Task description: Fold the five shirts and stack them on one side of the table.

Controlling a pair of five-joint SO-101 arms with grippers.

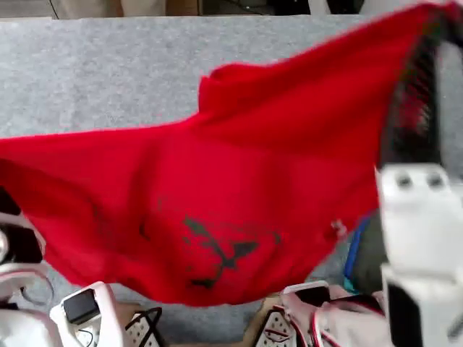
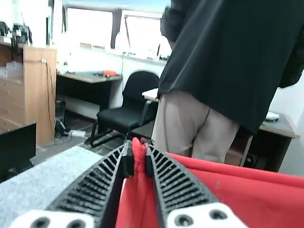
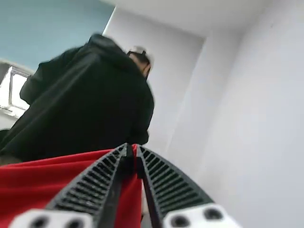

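Pinched tight on a fold of the red shirt (image 2: 228, 194) at the tips of the left gripper (image 2: 136, 159), ribbed black fingers (image 2: 173, 183) pressed onto the cloth from both sides, white mounts with screw holes at their base. Likewise clamped on a red edge at the right gripper (image 3: 131, 159), angled upward toward a pale wall and ceiling. From the high view, stretched wide in the air above the grey, felt-like table (image 1: 94, 72), spanning nearly side to side, soft and rippled, with a black print (image 1: 217, 253) low on the front and a corner or sleeve doubled over near the upper middle. Highest at the far right corner, beside a long black ribbed finger and the white blocky body of the right arm (image 1: 419, 238). Lower at the opposite end, by the left arm (image 1: 18, 246) at the table's near edge. Under the hanging hem, close to that near edge, the robot's own white base parts with red wires (image 1: 311, 318), and a dark grey item with a blue (image 1: 354, 256) edge, too hidden to tell what it is. From the left wrist view, beyond the table, a black office chair (image 2: 128, 102) and a wooden desk (image 2: 85, 76).
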